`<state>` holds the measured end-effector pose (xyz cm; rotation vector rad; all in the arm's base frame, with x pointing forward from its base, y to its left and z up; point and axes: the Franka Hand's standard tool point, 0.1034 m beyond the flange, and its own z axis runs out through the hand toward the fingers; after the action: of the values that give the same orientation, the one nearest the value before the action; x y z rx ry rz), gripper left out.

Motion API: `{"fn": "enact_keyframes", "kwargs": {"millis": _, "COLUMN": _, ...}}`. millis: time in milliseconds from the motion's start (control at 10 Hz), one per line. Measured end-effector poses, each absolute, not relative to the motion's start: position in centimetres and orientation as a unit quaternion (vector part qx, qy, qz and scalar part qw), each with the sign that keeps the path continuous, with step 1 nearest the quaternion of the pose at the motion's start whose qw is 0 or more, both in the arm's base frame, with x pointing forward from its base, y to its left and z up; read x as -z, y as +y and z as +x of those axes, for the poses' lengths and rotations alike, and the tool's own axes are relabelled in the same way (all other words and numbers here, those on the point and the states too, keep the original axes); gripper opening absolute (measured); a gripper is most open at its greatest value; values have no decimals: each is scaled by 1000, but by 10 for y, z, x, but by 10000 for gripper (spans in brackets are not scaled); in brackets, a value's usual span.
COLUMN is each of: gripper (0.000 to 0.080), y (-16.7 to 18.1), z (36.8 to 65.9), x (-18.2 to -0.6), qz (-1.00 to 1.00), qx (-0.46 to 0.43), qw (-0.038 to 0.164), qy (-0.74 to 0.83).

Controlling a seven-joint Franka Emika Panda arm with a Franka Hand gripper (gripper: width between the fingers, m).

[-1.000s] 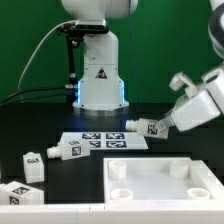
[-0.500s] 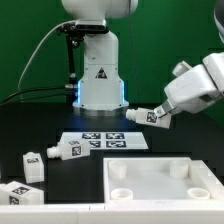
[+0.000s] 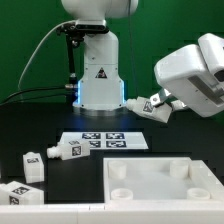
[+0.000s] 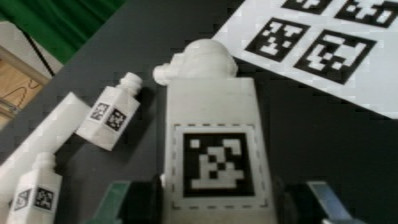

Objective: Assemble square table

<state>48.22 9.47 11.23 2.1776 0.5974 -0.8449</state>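
Square table slab (image 3: 165,190) lies at the exterior view's lower right, its sockets bare. My jaws (image 3: 160,102), partly closed, clamp one leg (image 3: 144,104); it has risen off the desk (image 3: 35,125) to the frame's middle right, so socketing looks next.

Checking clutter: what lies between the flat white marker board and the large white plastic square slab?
Nothing: in the exterior view only bare black table separates the marker board and the white square slab.
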Motion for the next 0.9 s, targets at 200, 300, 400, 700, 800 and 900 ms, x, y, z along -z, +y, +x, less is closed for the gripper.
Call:
{"fn": "enact_keyframes", "kwargs": {"millis": 200, "gripper": 286, "y": 94, "z": 482, "x": -112, "qz": 843, "qx": 328, "qw": 357, "qy": 231}}
{"fn": "enact_keyframes", "kwargs": {"millis": 300, "gripper": 286, "y": 93, "z": 482, "x": -113, "qz": 844, "qx": 331, "qw": 355, "qy": 227}}
{"fn": "enact_keyframes", "kwargs": {"millis": 400, "gripper": 286, "y": 89, "z": 484, "x": -118, "qz": 853, "qx": 345, "qw": 337, "qy": 201}}
{"fn": "enact_keyframes", "kwargs": {"millis": 700, "gripper": 286, "y": 79, "z": 495, "x": -117, "qz": 866, "qx": 344, "qw": 310, "qy": 188}}
{"fn": "enact_keyframes", "kwargs": {"millis": 800, "gripper": 286, "y": 80, "z": 495, "x": -117, "qz": 866, "qx": 345, "qw": 310, "qy": 187}}
{"fn": "enact_keyframes", "kwargs": {"millis": 900, "gripper": 287, "y": 80, "z": 495, "x": -117, "qz": 866, "qx": 344, "qw": 310, "qy": 187}}
